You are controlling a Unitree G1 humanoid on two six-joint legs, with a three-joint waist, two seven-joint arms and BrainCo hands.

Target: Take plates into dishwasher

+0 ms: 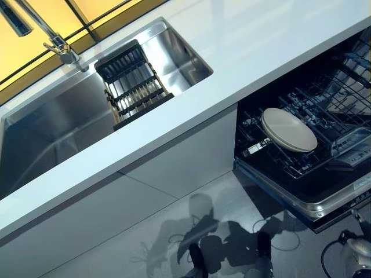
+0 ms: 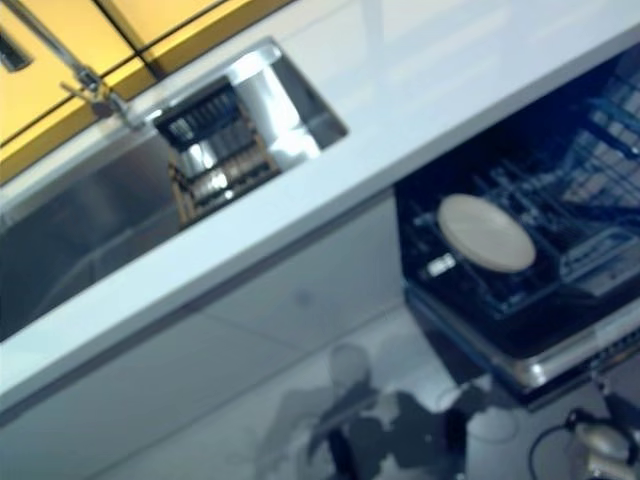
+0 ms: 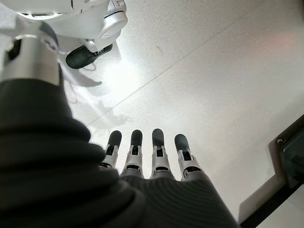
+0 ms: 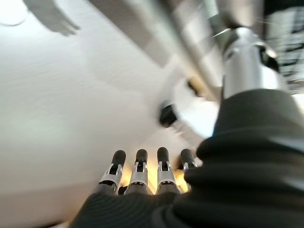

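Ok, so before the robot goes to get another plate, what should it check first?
1. Dishwasher open, rack pulled out: ok.
2. Plate already lying in the dishwasher rack: ok, though it lies tilted rather than upright.
3. Left hand free: ok, fingers straight, holding nothing, only floor beyond.
4. Right hand free: ok, fingers straight, nothing in them.
5. Another plate to fetch: not ok. The dish rack in the sink shows no plates, and the countertop has none.
6. Room left in the dishwasher rack: ok, open wires beside the plate.
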